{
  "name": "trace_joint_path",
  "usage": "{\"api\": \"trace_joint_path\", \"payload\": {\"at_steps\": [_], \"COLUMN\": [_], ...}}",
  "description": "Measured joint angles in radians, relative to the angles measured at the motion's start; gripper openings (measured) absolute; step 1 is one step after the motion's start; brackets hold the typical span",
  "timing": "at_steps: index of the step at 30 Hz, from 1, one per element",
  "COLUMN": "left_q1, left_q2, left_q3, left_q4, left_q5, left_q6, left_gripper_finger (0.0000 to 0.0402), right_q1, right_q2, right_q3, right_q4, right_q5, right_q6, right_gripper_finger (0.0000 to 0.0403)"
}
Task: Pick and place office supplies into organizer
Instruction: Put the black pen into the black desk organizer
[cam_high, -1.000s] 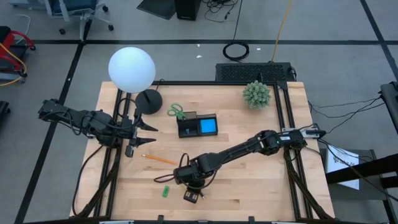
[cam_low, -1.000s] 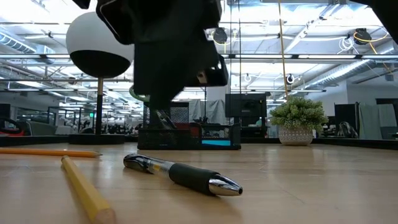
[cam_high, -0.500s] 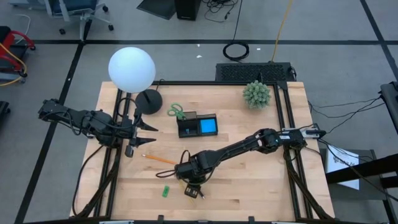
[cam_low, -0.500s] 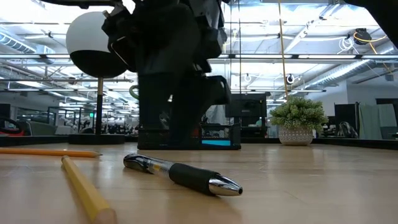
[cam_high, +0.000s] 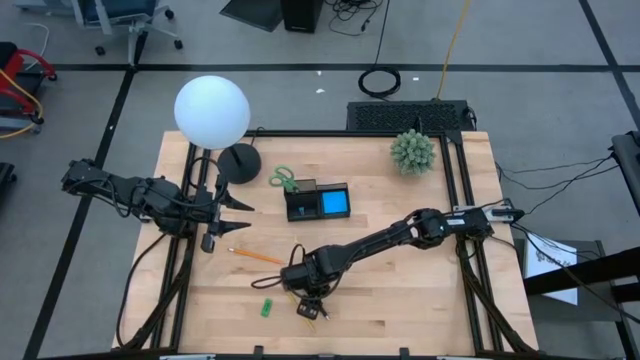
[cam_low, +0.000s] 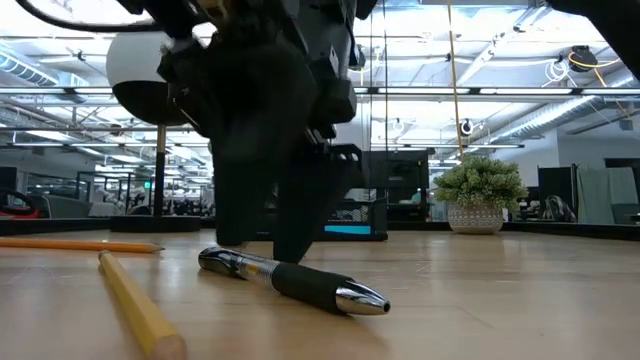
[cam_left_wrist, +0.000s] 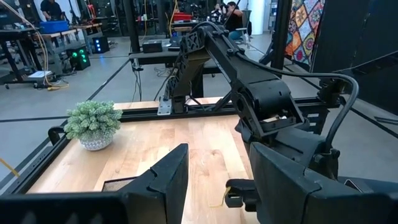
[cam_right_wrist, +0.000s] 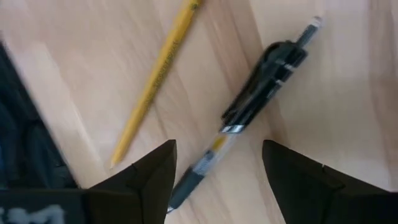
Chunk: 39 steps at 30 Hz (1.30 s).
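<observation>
Fingers of the right gripper spread apart, straddling the dark pen without touching it, yellow pencil lying just beside on the bare wood. Over in the left wrist view, left gripper fingers also apart and holding nothing, green plant at the far corner of the desk, right arm stretching across in front. From the high view: right gripper low over the desk near the front edge, right on top of the pen; tiny green piece just to its left, orange pencil a bit further back. Organizer well apart toward the middle back, blue sticky pad sitting in its right compartment, green-handled scissors standing in its left end, near the lamp base. Left gripper hanging at the left side, clear of everything. Low view: pen flat on the desk, right gripper looming directly behind it, yellow pencil in the foreground, orange pencil further left, organizer way back.
</observation>
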Motion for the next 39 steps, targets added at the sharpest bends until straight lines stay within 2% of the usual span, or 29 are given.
{"api": "trace_joint_path", "payload": {"at_steps": [4, 12, 21, 28, 33, 39], "left_q1": [0.0, 0.0, 0.0, 0.0, 0.0, 0.0], "left_q2": [0.0, 0.0, 0.0, 0.0, 0.0, 0.0], "left_q3": [0.0, 0.0, 0.0, 0.0, 0.0, 0.0], "left_q4": [0.001, 0.002, 0.002, 0.002, 0.002, 0.001], "left_q5": [0.0, 0.0, 0.0, 0.0, 0.0, 0.0], "left_q6": [0.0, 0.0, 0.0, 0.001, 0.001, 0.001], "left_gripper_finger": [0.0172, 0.0172, 0.0173, 0.0172, 0.0172, 0.0172], "right_q1": [-0.001, 0.002, -0.001, -0.014, -0.025, -0.042], "right_q2": [0.01, 0.016, 0.016, 0.018, 0.003, -0.03], "right_q3": [0.002, 0.002, 0.001, 0.003, 0.001, -0.002], "right_q4": [-0.016, -0.127, -0.176, -0.289, -0.213, -0.131], "right_q5": [0.009, 0.103, 0.104, 0.11, 0.053, 0.094], "right_q6": [-0.009, -0.024, -0.002, 0.02, 0.013, -0.01], "right_gripper_finger": [0.0227, 0.0226, 0.0226, 0.0226, 0.0226, 0.0226]}}
